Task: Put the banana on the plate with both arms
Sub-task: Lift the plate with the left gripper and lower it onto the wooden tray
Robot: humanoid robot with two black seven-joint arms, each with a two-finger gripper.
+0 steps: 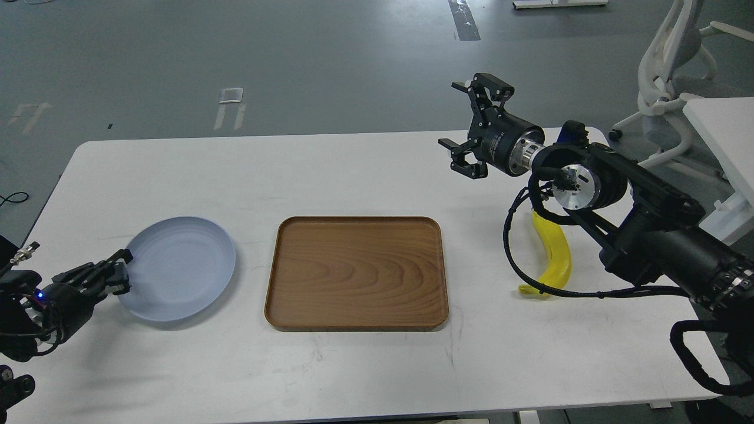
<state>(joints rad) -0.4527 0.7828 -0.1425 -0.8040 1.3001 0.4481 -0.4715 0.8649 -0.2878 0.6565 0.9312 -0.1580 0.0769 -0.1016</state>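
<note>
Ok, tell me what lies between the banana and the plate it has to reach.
The rectangular brown wooden tray lies on the white table between the curved yellow banana on the right and the round pale blue-grey plate on the left. It is low and empty. The robot's own right arm also overlaps the banana from above.

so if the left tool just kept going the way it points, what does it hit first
Most likely the round pale blue-grey plate: the left tool points right at its near rim, though height above the white table is unclear.
</note>
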